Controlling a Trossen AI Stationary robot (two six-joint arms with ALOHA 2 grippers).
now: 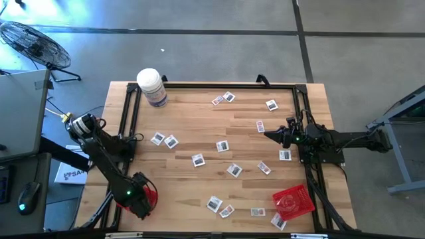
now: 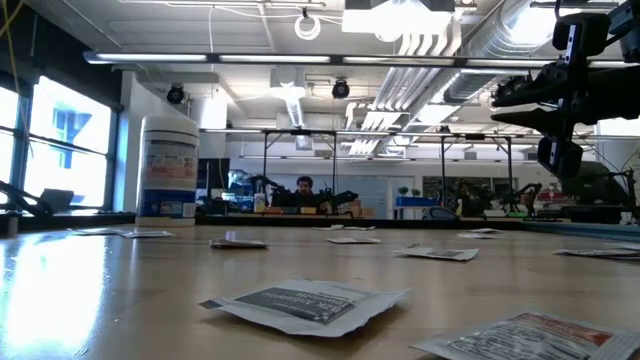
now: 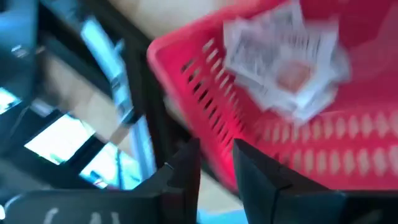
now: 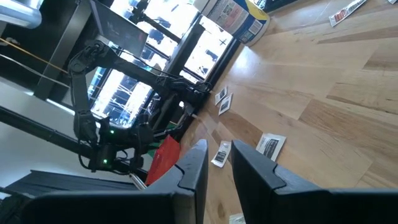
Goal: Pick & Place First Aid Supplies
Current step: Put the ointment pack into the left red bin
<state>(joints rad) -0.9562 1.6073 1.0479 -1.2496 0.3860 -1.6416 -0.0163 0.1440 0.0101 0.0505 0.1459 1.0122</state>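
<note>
High view: left claw (image 1: 147,199) low at the surface's (image 1: 199,126) near-left corner over a red tray (image 1: 150,198); right claw (image 1: 271,135) raised at the right edge; white packets (image 1: 222,146) scattered, second red tray (image 1: 293,201) near-right. Left wrist view: fingers (image 3: 186,168) nearly closed, gripping nothing; packets (image 3: 286,56) lie in the tray. Right wrist view: fingers (image 4: 193,165) narrowly parted, empty. Advice: lift straight clear, then descend squarely on one flat packet.

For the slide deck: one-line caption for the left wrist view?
Left end effector at the rim of a red tray holding white first-aid packets.
</note>
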